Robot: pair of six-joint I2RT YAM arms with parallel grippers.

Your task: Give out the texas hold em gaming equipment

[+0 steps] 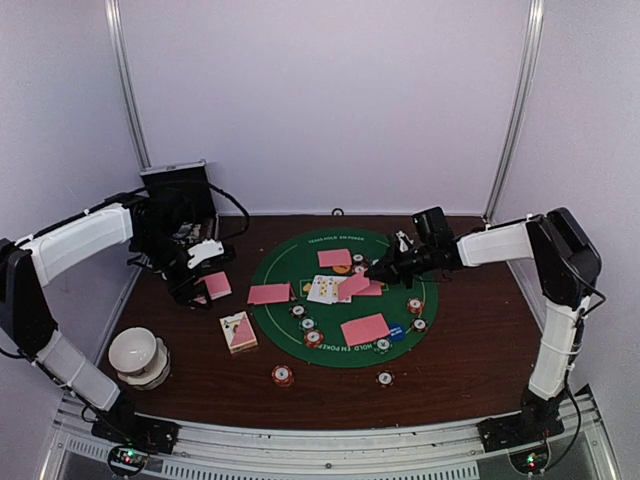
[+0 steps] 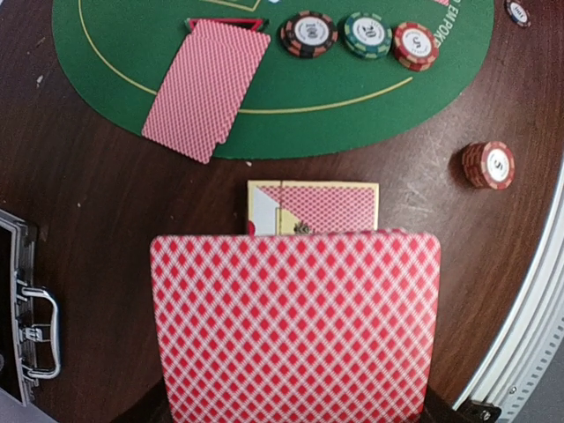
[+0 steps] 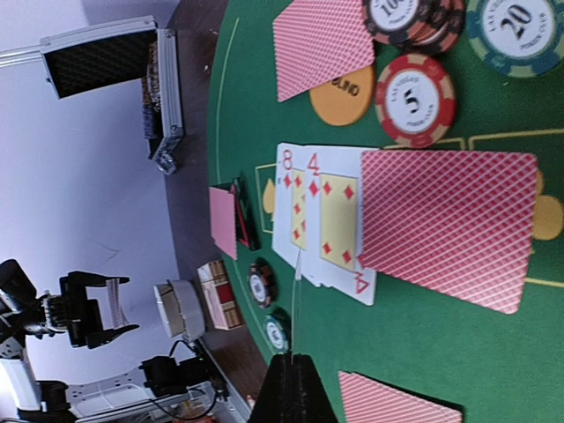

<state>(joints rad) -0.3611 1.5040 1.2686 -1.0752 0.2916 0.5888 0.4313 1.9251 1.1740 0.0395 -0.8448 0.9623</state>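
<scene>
My left gripper hangs over the bare wood left of the green mat, shut on a pink-backed card that hides its fingers in the left wrist view. My right gripper is over the mat's middle, shut on a card seen edge-on. Below it lie a face-up eight and four of diamonds and a face-down card. More face-down cards lie on the mat. Striped chips sit along the mat's near edge, with a blue disc, and an orange disc lies towards the far side.
A card box lies on the wood by the mat's left edge. A white bowl stands at the near left and an open black case at the far left. A red chip stack and a lone chip lie near the front.
</scene>
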